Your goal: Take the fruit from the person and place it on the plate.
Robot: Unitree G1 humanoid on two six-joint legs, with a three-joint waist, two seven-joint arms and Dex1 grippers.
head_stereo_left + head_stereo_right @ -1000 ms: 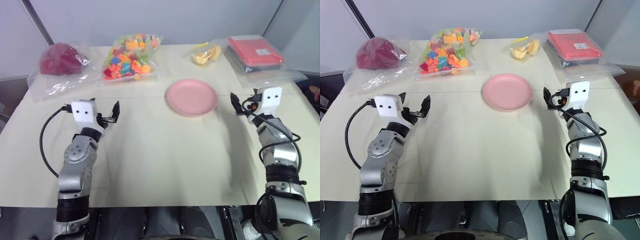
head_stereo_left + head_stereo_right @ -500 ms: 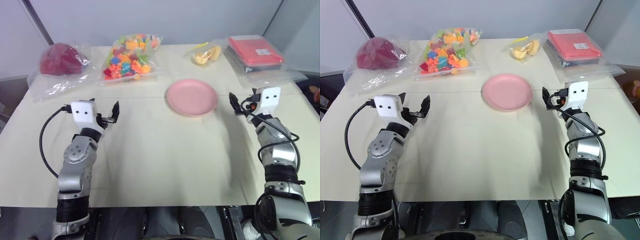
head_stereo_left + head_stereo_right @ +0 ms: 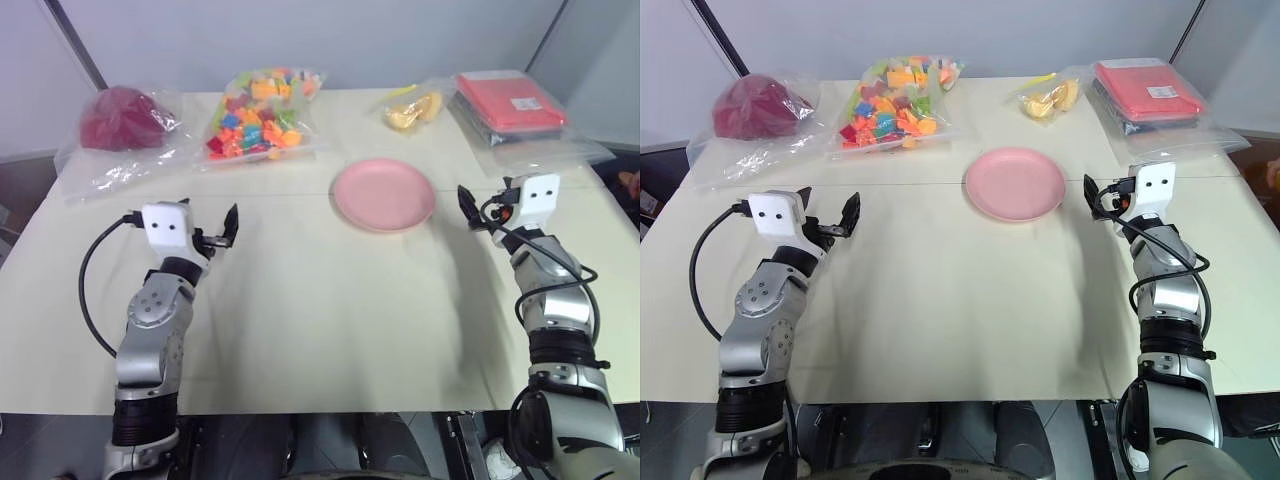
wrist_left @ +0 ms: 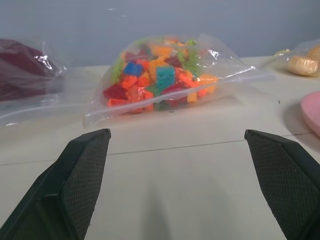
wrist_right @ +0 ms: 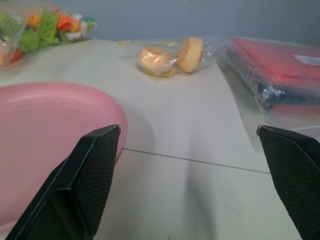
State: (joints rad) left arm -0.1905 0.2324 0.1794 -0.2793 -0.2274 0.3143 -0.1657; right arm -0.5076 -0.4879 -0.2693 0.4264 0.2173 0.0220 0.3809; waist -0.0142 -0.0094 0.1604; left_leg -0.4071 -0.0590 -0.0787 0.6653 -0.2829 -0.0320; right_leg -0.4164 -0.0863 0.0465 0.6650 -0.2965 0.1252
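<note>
The table (image 3: 300,330) is sitting there as a pale cream top with a thin seam running straight across it, backed by a grey-white wall with dark diagonal strips at the 11 and 1 o'clock corners. The pink plate (image 3: 384,194) is lying flat just past centre toward 1 o'clock, nothing on it. Along the far edge, going from 10 to 2 o'clock: a bag of something dark red (image 3: 118,120), a bag of colourful bricks (image 3: 258,112), a small bag of yellow pieces (image 3: 412,110), and a red flat packet (image 3: 508,100) in clear plastic. At the 3 o'clock edge a bit of orange and a hand-like shape are peeking in (image 3: 630,183), too cut off to say if that's the fruit.

Left hand (image 3: 213,230) is hovering at 9 o'clock over the table, fingers spread wide, holding nothing. Right hand (image 3: 1102,197) is hanging just beside the plate's right rim, fingers wide apart too, nothing in them.

Compared with a second ago, basically nothing is changing: both arms are staying put, and so are the plate and bags.
</note>
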